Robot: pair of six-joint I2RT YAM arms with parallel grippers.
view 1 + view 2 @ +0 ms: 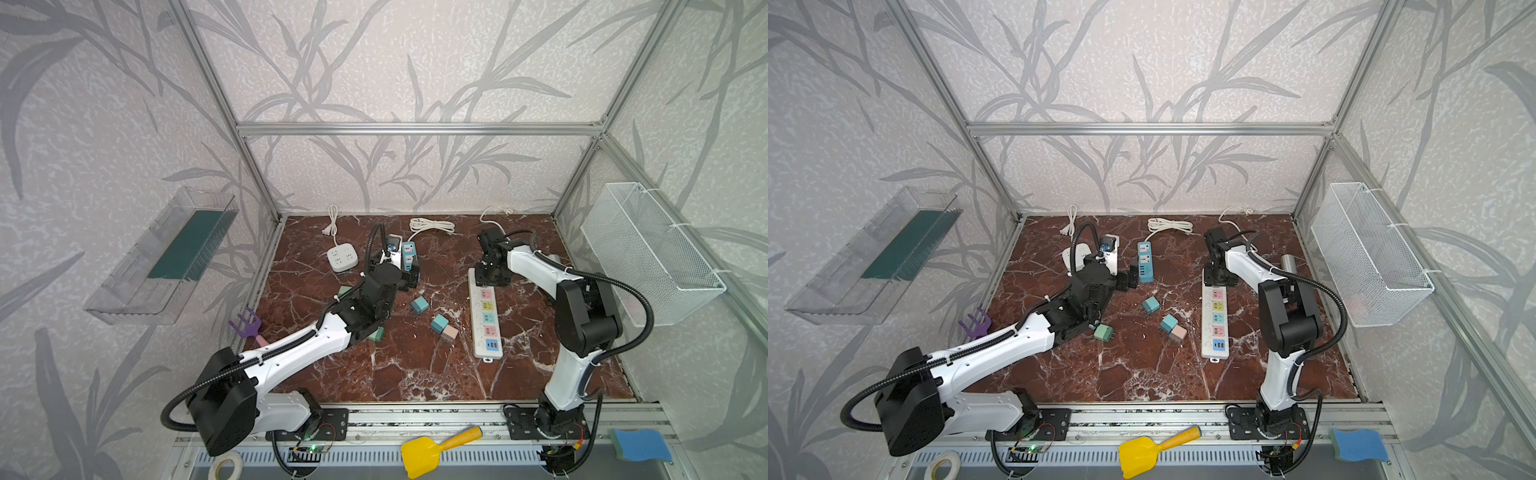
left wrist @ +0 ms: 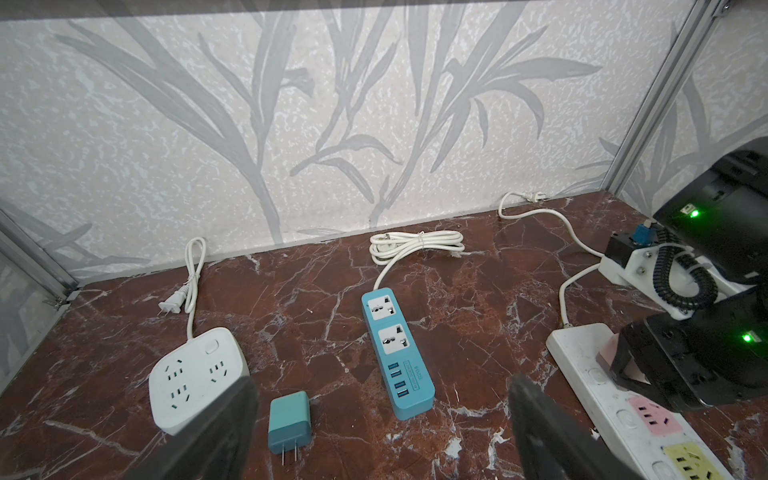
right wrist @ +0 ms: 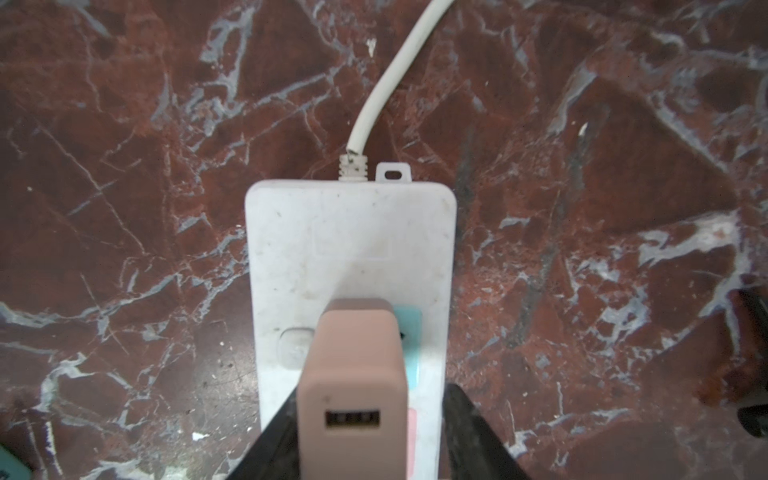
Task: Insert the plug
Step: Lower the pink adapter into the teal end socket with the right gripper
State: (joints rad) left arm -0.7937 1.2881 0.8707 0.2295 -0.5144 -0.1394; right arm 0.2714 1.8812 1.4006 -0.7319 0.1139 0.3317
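Note:
A pink plug (image 3: 353, 374) with a USB port on its back stands upright in the end socket of the long white power strip (image 3: 349, 241), also pink plug (image 2: 611, 353). My right gripper (image 3: 372, 415) straddles it from above, open: one finger lies against the plug's side and the other stands off with a gap. In both top views the right gripper (image 1: 490, 276) (image 1: 1219, 276) hangs over the far end of the white power strip (image 1: 486, 328) (image 1: 1214, 328). My left gripper (image 2: 380, 395) (image 1: 411, 278) is open and empty, well above the table beside a teal plug (image 2: 289, 417).
A blue power strip (image 2: 397, 353) (image 1: 410, 255) and a white square power strip (image 2: 195, 374) (image 1: 342, 257) lie at the back, with coiled white cables. Loose teal, pink and green plugs (image 1: 439, 323) (image 1: 1104, 332) lie mid-table. A wire basket (image 1: 648, 249) hangs on the right wall.

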